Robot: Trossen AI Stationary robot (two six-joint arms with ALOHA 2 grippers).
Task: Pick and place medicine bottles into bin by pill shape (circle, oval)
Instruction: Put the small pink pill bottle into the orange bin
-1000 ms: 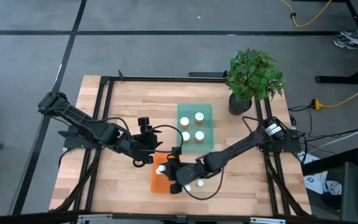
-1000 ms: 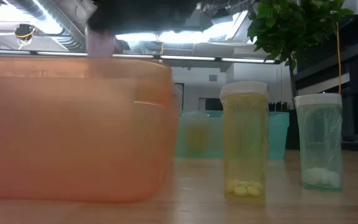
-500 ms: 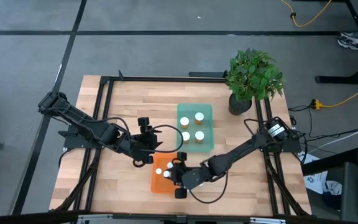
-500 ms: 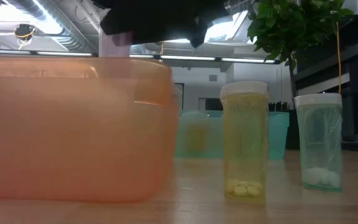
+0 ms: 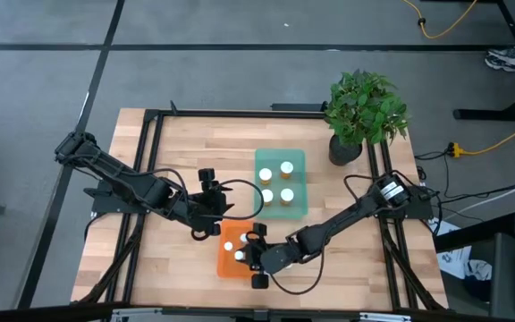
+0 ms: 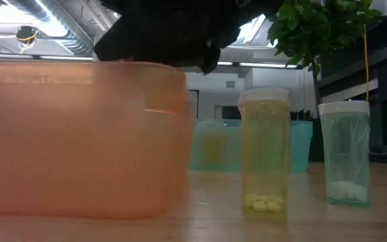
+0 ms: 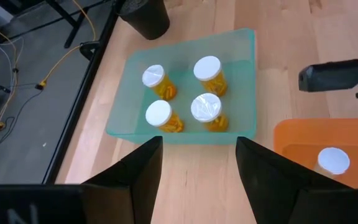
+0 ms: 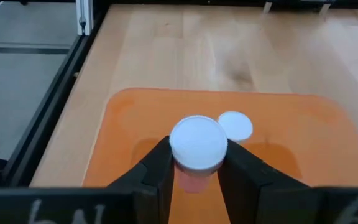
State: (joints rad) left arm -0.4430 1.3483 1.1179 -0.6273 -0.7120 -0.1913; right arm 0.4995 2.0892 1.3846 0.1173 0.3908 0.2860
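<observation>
My right gripper [image 5: 244,254] is shut on a white-capped pink medicine bottle [image 8: 197,144] over the orange bin [image 5: 226,266], low between its walls. Two other bottles stand in that bin. The green tray [image 5: 267,157] holds several bottles [image 7: 207,68]. Two more bottles [image 6: 265,151] [image 6: 345,151] stand on the table near the orange bin [image 6: 79,134]; the high view does not show them. My left gripper [image 7: 197,186] is open and empty, just beyond the orange bin's far left corner, facing the green tray. My right gripper pinches the bottle's pink body [image 8: 194,180] just under the white cap, between its two fingers [image 8: 157,168]. The fingers come slanting down from the table's right. The bottle stays upright inside the orange bin; whether its base stands on the bin's floor is hidden.
A potted plant [image 5: 365,112] stands at the table's far right corner. Bare wood lies to the left of both trays and along the far edge. A black metal frame runs round the table.
My right gripper has carried the bottle toward the table's near edge over the orange bin and then down into it, staying shut. In the low view the bottle has sunk behind the bin's rim. The left arm has kept still.
</observation>
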